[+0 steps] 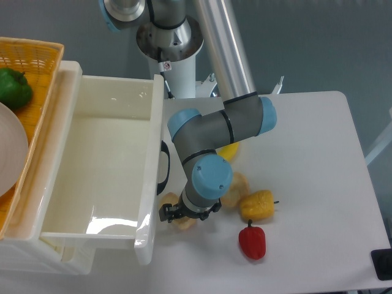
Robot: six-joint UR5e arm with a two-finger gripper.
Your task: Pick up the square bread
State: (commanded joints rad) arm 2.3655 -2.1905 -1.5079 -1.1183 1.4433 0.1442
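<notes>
White table (pixel 318 159), smooth matte top with rounded corners. At its left side stands a glossy white plastic bin (pixel 92 177), a deep rectangle with a thick rolled rim; a black handle (pixel 163 166) shows on the side facing the arm. Left of the bin, a woven tan wicker basket (pixel 43 73) holds a shiny green pepper (pixel 13 87) and the edge of a pale round plate (pixel 11 150). Arm (pixel 214 125): grey tube links with light-blue joint caps, rising from a round metal base; a small red-and-white sticker (pixel 166 65) sits on the base column, its marking too small to read. On the table right of the wrist: a waxy, lumpy yellow pepper (pixel 257 204) with a short stem; a glossy red pepper (pixel 252 241) in front of it; a rounder, lumpy pale bun (pixel 236 188) touching the yellow pepper's left side; a further yellow item (pixel 230 149), mostly hidden behind the arm. The square bread (pixel 182 222), pale tan with rounded corners, lies just beside the bin's near right corner, largely covered by the wrist. The gripper (pixel 181 213) is dark and sits low, directly on the bread; it is wide open and grips nothing.
</notes>
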